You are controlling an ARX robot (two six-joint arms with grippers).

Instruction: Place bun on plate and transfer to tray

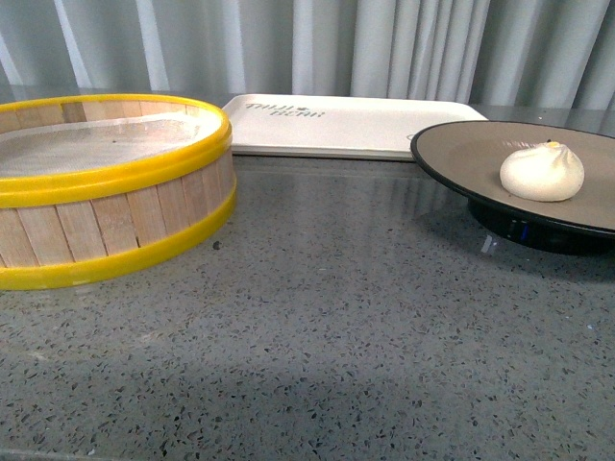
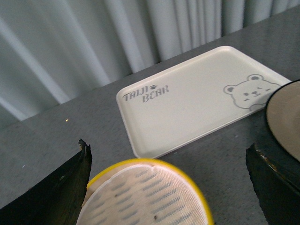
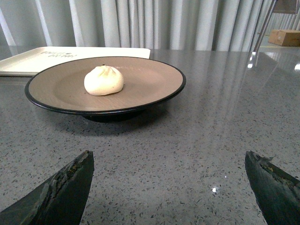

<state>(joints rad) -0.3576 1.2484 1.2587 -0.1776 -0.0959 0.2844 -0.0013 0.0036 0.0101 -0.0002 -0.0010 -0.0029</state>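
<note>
**Risks.** Your left pincer (image 2: 167,149) hangs spread wide and holds nothing, directly above the steamer basket (image 1: 106,192). If you lower it carelessly, a finger will likely strike the yellow rim. That could shove the basket into the tray (image 1: 365,130), which lies just behind and beside it.

The tray has a raised edge. In my judgement, a plate (image 1: 461,158) dragged rather than lifted would catch on that edge and tip.

The plate is wide and shallow, and the bun (image 1: 542,172) sits loose near its middle. Any tilt or jolt during the lift could roll the bun over the black rim onto the surface (image 1: 336,317). A one-sided grip on that thin rim is also liable to slip or let the plate sag.

**Positions.** The bun is on the plate, so the first half of the task looks done. The plate stands on the surface at the right, with its rim near the tray's right front corner but not on the tray.

From the left pincer, the tray lies ahead, past the basket. The plate shows only at the edge of that wrist view.

Your right pincer (image 3: 168,157) is likewise spread and empty. It sits low near the surface, facing the plate and short of its rim. The bun lies ahead of it and to the left, apart, with nothing touching.
</note>
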